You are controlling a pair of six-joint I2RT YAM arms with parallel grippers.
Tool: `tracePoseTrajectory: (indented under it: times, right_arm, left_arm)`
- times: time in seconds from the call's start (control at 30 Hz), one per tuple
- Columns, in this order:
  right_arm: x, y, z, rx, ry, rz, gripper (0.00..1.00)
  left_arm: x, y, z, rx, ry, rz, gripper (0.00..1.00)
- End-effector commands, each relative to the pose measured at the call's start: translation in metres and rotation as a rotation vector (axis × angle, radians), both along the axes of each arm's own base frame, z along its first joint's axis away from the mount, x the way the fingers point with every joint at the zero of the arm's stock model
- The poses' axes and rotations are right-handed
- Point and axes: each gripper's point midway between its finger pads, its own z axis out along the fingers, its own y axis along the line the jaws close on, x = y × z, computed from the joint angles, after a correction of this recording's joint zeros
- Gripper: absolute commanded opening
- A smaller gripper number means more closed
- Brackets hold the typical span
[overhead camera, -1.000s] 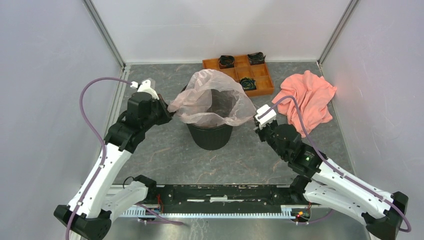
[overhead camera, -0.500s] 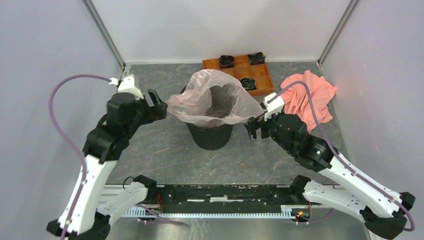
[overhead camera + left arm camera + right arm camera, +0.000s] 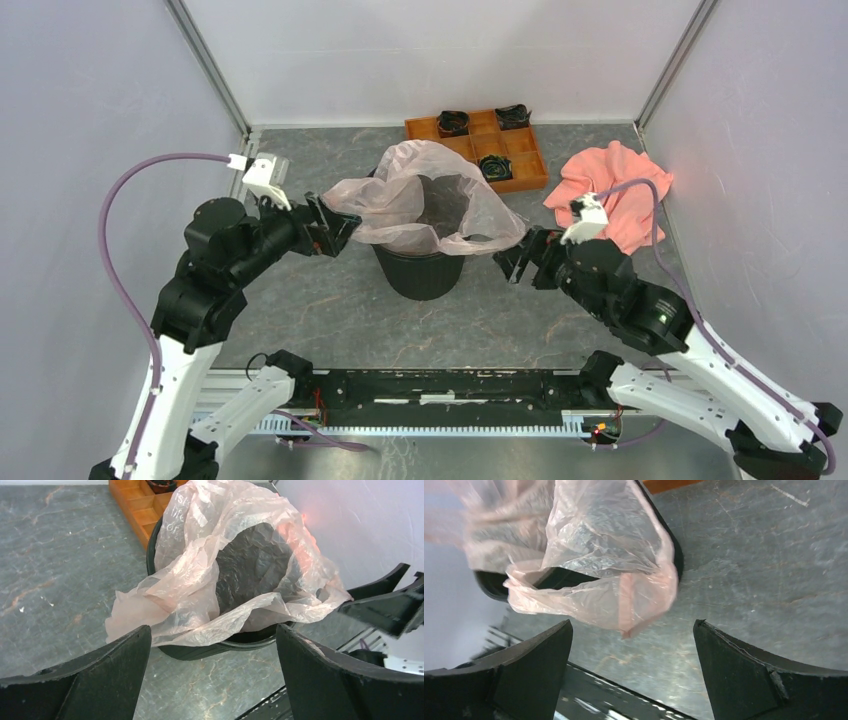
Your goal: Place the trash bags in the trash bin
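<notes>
Top view first: the trash bag (image 3: 425,195) is draped over the mouth of the trash bin (image 3: 420,272), which stands mid-table. The bag billows above the rim, with flaps spilling over the left and right sides. It's on the bin more than in it, I'd say. The left gripper (image 3: 335,232) and right gripper (image 3: 515,262) sit on either side, both spread wide and holding nothing. An orange tray (image 3: 523,182) is at the far edge and a salmon cloth (image 3: 625,195) is near the far right corner.

Left wrist: black fingers (image 3: 112,677) frame the crinkly film. One flap hangs just ahead of them, outside the rim.

Right wrist: fingers (image 3: 526,667) are apart, and a bag corner droops past the rim toward the table (image 3: 774,555).

My take: pinch each overhanging flap low and fold it inward, then press the middle down. Go slowly, since thin film springs back and the bin could tip.
</notes>
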Motion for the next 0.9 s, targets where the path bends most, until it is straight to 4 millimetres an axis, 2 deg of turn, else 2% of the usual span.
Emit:
tracePoseTrajectory:
  times: [0.0,0.1,0.17,0.3,0.37,0.43,0.5,0.57,0.67,0.8,0.87]
  right_arm:
    - [0.003,-0.01,0.024,0.355,0.025,-0.197,0.98]
    - [0.002,-0.01,0.023,0.476,0.036,-0.222,0.98]
    - [0.002,-0.011,0.021,0.517,0.054,-0.243,0.98]
    - [0.005,0.007,0.027,0.647,0.049,-0.194,0.98]
    - [0.006,0.022,0.03,0.692,0.057,-0.145,0.98]
    - [0.009,0.032,0.034,0.688,0.055,-0.121,0.98]
    - [0.014,0.037,0.036,0.655,0.04,-0.114,0.98]
    - [0.019,0.04,0.034,0.637,0.036,-0.124,0.96]
    - [0.023,0.041,0.02,0.657,0.056,-0.152,0.89]
    - [0.019,0.049,0.01,0.704,0.072,-0.108,0.56]
    - [0.017,0.051,0.012,0.692,0.067,-0.086,0.43]
  left_arm:
    - [0.006,-0.007,0.027,0.101,-0.162,-0.093,1.0]
    - [0.026,0.02,0.027,0.163,-0.141,0.079,1.0]
    - [0.037,0.039,0.019,0.202,-0.107,0.202,1.0]
    - [0.045,0.032,-0.006,0.236,-0.045,0.176,1.0]
    - [0.049,0.029,-0.012,0.22,-0.023,0.177,1.0]
    - [0.054,0.035,-0.017,0.216,-0.007,0.229,1.0]
    - [0.06,0.046,-0.022,0.2,0.038,0.326,0.95]
    - [0.064,0.047,-0.026,0.203,0.069,0.349,0.89]
    - [0.068,0.045,-0.035,0.212,0.103,0.349,0.77]
    - [0.069,0.047,-0.047,0.237,0.145,0.363,0.6]
    - [0.068,0.049,-0.05,0.255,0.154,0.364,0.54]
